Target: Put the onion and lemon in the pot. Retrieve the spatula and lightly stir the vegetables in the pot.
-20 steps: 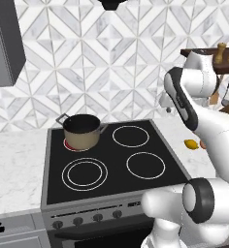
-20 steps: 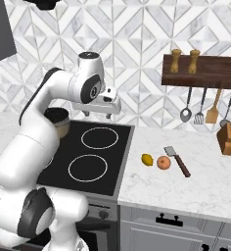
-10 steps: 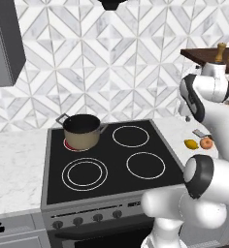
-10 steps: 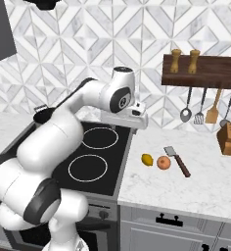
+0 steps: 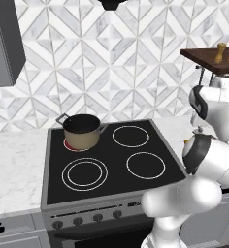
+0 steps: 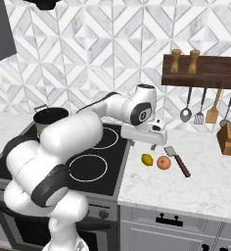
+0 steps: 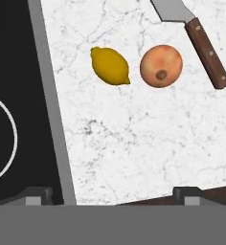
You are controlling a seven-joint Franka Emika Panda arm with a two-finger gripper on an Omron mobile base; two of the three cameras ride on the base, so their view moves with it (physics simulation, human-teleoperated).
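White marble counter (image 6: 186,191) runs to the right of a black cooktop (image 5: 106,160), with a patterned tile wall behind and a wooden rack of hanging utensils (image 6: 205,73) above. On the counter just beside the cooktop edge lie the lemon (image 7: 110,66) and, close to its right without touching, the onion (image 7: 161,66); the spatula (image 7: 194,36) lies just beyond the onion, its grey blade pointing away and its reddish-brown handle angled past the onion. The pot (image 5: 81,131) sits on the back left burner, well apart from all three, and nothing shows inside it in the left base view

Neither fruit has been picked up yet, so the task looks to be at its very start. Both are round and will likely roll if one finger nudges them before the other closes, and the lemon sits near enough to the onion that a careless descent could knock one into the other or against the spatula. The long carry across the cooktop to the pot is another place a loose pinch could drop its load

Over the counter, above the fruit, the hand (image 6: 153,142) hovers, touching nothing. Its two finger tips (image 7: 37,195) stand wide apart at the bottom of the hand view, with the cooktop's edge, marble and a dark brown strip between them, so it is spread and empty
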